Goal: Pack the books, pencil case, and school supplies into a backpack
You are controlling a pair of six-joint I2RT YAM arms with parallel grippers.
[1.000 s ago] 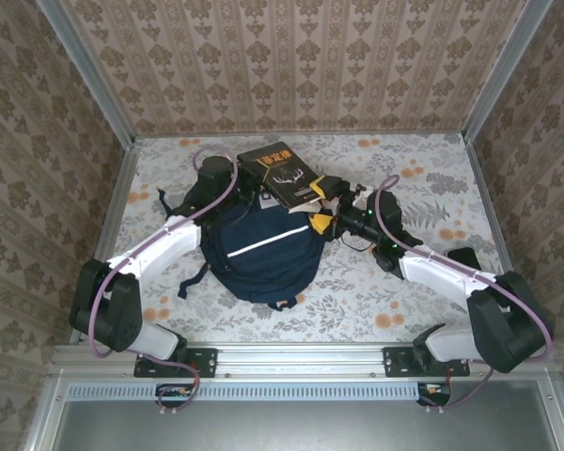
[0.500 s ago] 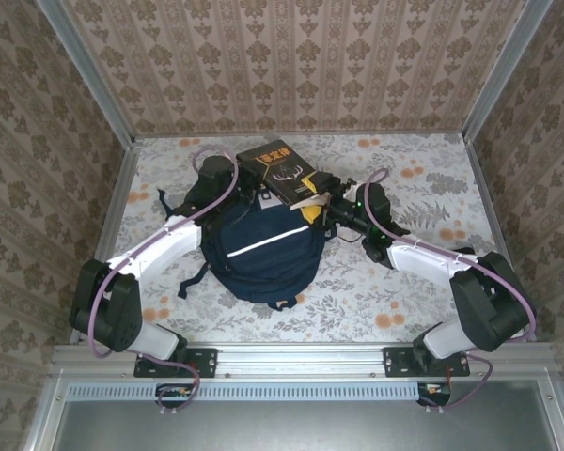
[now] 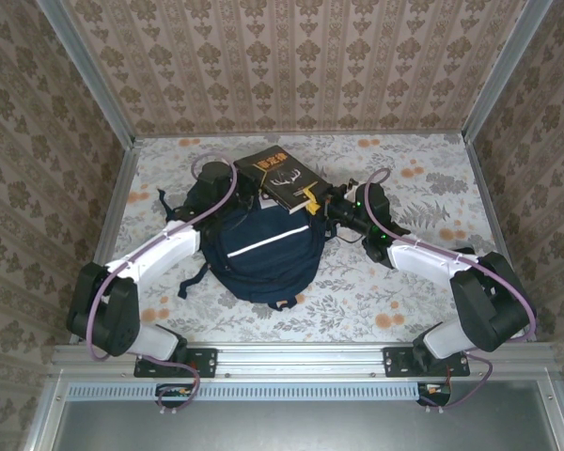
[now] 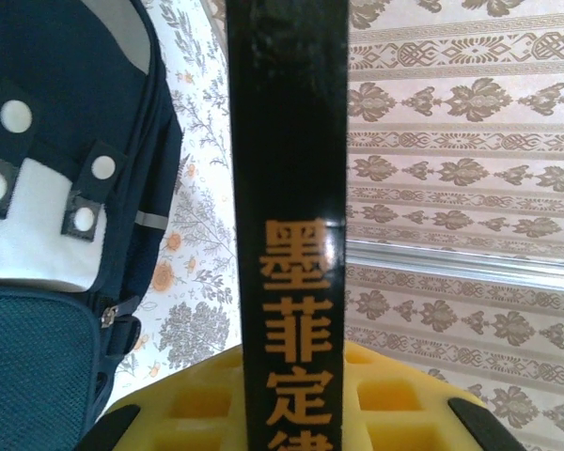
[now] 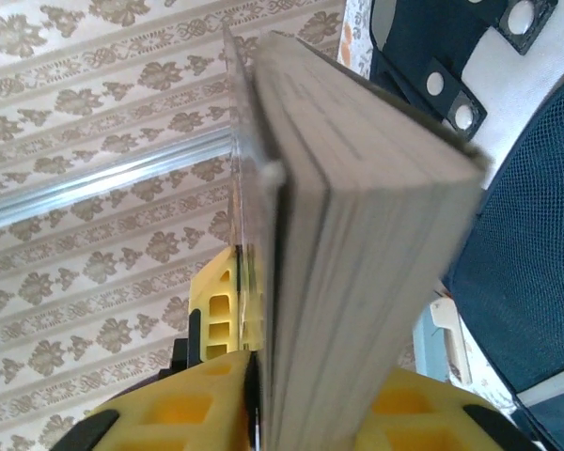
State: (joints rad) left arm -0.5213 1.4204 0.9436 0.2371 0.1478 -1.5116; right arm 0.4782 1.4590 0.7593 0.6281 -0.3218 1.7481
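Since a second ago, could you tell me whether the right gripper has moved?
Yes. The right gripper has shifted left, away from the right edge of the table, and now grips a corner of the black book above the backpack.

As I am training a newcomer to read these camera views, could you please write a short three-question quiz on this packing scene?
1. True or false: the black book is already inside the backpack.
2. Which part of the book sits between the left arm's jaws? A) the spine with gold lettering B) the page edges C) a torn corner
3. Fill in: the right arm's jaws hold the book on the side of its ____.
Key: 1 false, both arms hold it at the backpack's far end; 2 A; 3 pages.
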